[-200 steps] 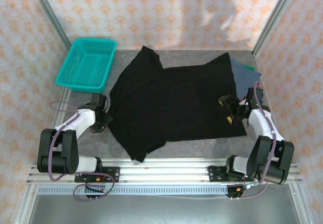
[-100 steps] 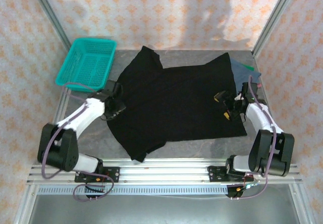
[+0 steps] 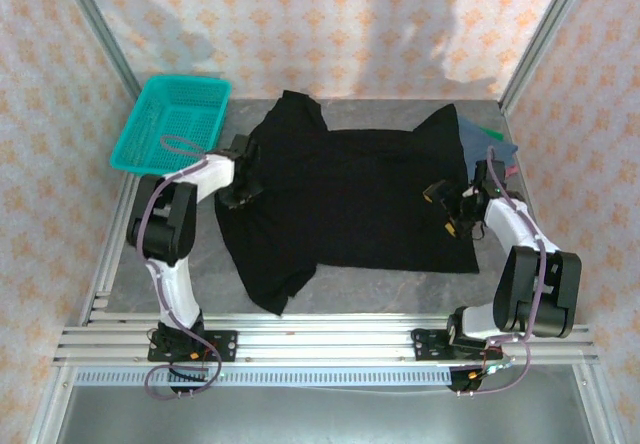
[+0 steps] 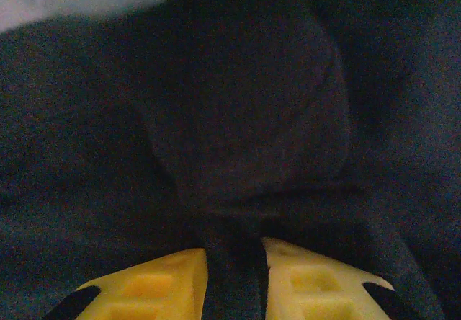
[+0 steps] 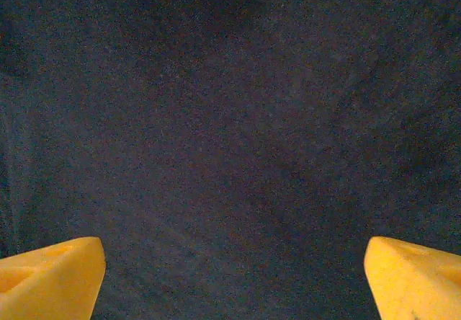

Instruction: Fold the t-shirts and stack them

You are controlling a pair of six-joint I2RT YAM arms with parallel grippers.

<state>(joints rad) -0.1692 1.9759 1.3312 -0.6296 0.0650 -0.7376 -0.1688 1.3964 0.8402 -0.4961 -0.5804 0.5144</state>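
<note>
The large black t-shirt lies spread across the table, with one sleeve hanging toward the front left. My left gripper is at the shirt's back-left edge. In the left wrist view that gripper is shut on a pinched fold of the black t-shirt. My right gripper hovers over the shirt's right part. Its yellow fingers stand wide open above flat black cloth. Behind the right arm, folded slate-blue and green shirts stick out from under the black one. Only a small edge of the maroon one shows.
A teal mesh basket stands at the back left corner, just left of my left arm. Metal frame posts rise at both back corners. Bare grey table shows along the front edge and by the front-left sleeve.
My left arm swung from the shirt's left edge up to its back-left edge, shifting the cloth slightly. My right gripper crept slightly farther back, staying open.
</note>
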